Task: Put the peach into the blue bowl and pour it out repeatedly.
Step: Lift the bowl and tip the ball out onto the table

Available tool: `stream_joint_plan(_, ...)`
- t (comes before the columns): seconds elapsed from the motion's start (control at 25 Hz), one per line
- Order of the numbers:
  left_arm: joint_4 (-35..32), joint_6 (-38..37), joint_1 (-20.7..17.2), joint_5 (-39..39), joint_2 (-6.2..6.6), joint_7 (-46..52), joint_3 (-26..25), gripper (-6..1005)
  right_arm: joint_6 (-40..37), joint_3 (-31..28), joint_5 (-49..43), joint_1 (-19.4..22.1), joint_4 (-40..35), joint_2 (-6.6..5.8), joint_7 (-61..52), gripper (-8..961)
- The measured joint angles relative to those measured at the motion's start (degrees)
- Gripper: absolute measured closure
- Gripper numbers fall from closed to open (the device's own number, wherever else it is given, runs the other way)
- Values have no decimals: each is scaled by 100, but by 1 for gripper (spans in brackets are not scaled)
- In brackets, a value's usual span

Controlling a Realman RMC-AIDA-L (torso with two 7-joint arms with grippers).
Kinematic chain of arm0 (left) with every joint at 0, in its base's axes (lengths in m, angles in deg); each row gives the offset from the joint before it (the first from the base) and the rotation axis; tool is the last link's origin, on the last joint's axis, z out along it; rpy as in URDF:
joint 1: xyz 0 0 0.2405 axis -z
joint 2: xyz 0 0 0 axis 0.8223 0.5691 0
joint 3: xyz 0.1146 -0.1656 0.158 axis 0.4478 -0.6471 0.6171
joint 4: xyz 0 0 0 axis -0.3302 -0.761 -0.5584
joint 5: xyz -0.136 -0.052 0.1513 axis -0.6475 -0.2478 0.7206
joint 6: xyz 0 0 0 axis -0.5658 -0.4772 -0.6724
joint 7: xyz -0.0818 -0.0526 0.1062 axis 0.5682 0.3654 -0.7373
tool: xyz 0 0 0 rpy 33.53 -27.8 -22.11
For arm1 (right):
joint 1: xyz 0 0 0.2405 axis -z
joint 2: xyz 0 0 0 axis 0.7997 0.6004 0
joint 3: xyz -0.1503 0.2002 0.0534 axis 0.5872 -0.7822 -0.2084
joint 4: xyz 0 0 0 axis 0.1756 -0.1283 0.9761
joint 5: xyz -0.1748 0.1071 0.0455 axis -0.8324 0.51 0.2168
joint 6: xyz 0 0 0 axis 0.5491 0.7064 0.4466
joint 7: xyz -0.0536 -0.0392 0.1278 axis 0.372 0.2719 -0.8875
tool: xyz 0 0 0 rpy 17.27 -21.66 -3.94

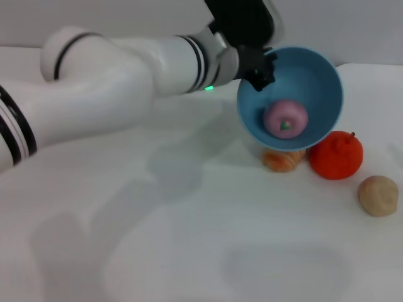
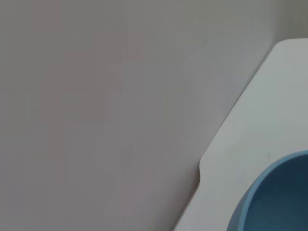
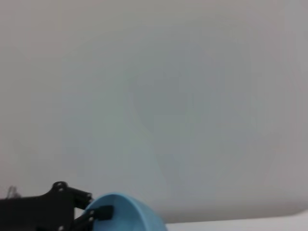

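My left gripper [image 1: 263,70] is shut on the rim of the blue bowl [image 1: 315,78] and holds it tilted above the table, its opening turned toward me. The pink peach [image 1: 285,117] lies inside the bowl on its lower wall, near the rim. The bowl's edge also shows in the left wrist view [image 2: 269,197]. In the right wrist view the bowl [image 3: 120,214] and the left gripper [image 3: 86,211] show at the bottom edge. My right gripper is out of view.
On the white table [image 1: 189,239] right of the bowl lie an orange-red round fruit [image 1: 336,155], a beige lumpy ball [image 1: 378,195] and a small orange striped fruit [image 1: 283,160] under the bowl's rim. The table's edge meets a grey wall [image 2: 96,115].
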Motion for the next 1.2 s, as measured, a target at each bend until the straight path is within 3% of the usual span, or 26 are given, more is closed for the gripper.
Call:
stream_joint_plan(0.2,-71,1028,-255,970,-22,-4,663,1000,-79,-584,230,410,777,-14,608,410)
stream_joint_plan(0.44,-211,1361,-495,1464,-31,-21,813,1000,-46,-810,207,574,1160,-10,913,410)
stream_joint_plan(0.6,-416,2159,-1035,2017,-32,-416,1120,1001,-52,-817,217,581,1232,-3,977,411)
stream_joint_plan(0.68,-493,2582,-1319,2033,-33,-914,1223,1001,-73,-822,232,563,1300,-7,1039,411)
stream_joint_plan(0.92,-528,3178,-1660,2039,-25,-1995,1624,1000,-69,-804,236,491,1331,-15,1066,410)
stream_joint_plan(1.2,-496,3388,-1724,2028,-36,-2779,1936,1001,-51,-784,240,406,1456,-16,1069,409)
